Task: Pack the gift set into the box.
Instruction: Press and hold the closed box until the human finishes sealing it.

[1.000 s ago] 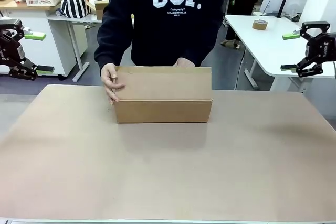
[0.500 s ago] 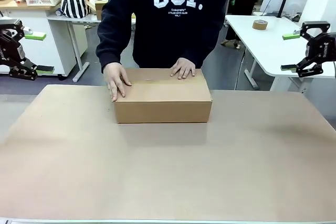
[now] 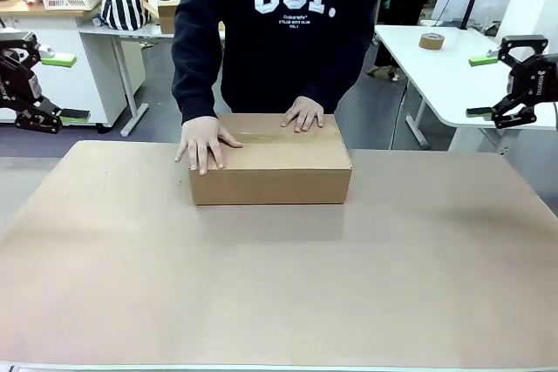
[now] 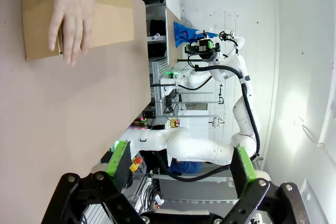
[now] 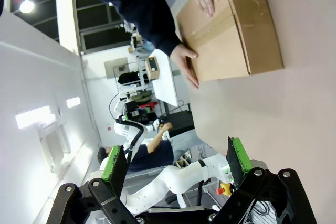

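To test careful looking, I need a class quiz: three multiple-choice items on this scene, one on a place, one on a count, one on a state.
1. Where does the box stand? A) on the far side of the table, before the person; B) at its near edge; C) on the floor.
2. How many hands rest on it? A) none; B) one; C) two.
3. The left claw and right claw are: A) open; B) shut; C) gripping the box.
Key: 1A, it sits just before the person; 2C, both hands lie on its top; 3A, the green pads stand wide apart.
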